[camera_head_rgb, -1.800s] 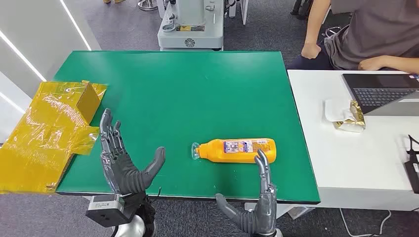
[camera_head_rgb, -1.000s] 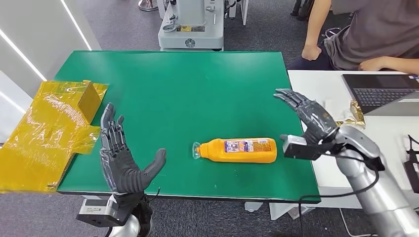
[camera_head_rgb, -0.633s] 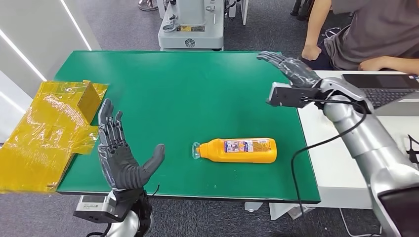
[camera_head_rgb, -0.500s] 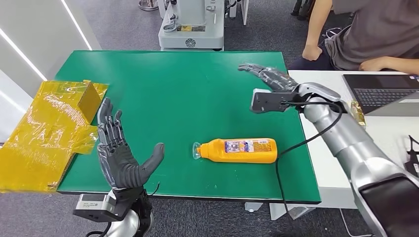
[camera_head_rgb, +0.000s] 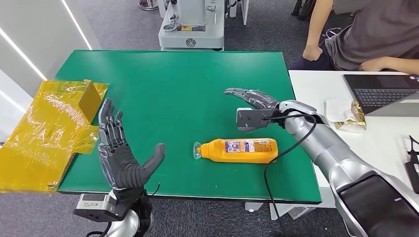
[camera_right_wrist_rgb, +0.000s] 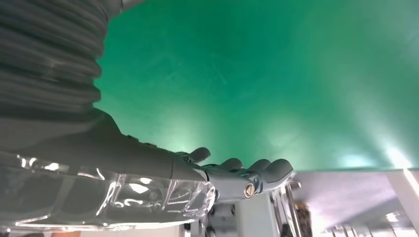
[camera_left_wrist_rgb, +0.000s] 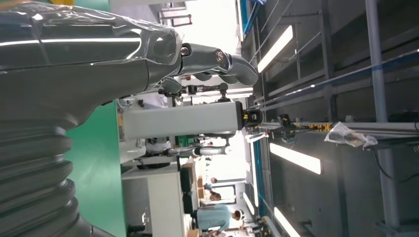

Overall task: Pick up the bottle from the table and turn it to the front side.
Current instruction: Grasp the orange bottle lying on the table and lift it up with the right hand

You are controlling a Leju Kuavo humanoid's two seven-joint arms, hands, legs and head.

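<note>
While the orange bottle (camera_head_rgb: 239, 150) lies on its side near the front edge of the green table (camera_head_rgb: 188, 84), the right hand (camera_head_rgb: 249, 98) hangs in the air just beyond it, toward the table's far side, and does not touch it. That hand's palm faces down, its fingers spread and stretched out flat toward the robot's left, holding nothing. Behind it the silver right forearm (camera_head_rgb: 321, 143) slants in from the lower right, with a black cable looping down from the wrist camera box past the bottle's base. In the right wrist view the same hand (camera_right_wrist_rgb: 148, 177) shows from behind, fingers extended over bare green surface.

At the front left corner of the table, the left hand (camera_head_rgb: 121, 155) stands upright, palm turned toward the bottle, fingers pointing up and apart, thumb (camera_head_rgb: 154, 160) angled out to the side; it grips nothing and stays well apart from the bottle. In the left wrist view that hand (camera_left_wrist_rgb: 99, 59) is seen against the ceiling lights.

On the bottle, the clear cap points toward the left hand, and a white and blue label (its print too small to read) faces up. Crumpled yellow film (camera_head_rgb: 47, 131) lies over the table's left edge. At the white desk (camera_head_rgb: 356, 158) beside the table, a seated person (camera_head_rgb: 365, 34) rests an arm near an open laptop (camera_head_rgb: 383, 91).
</note>
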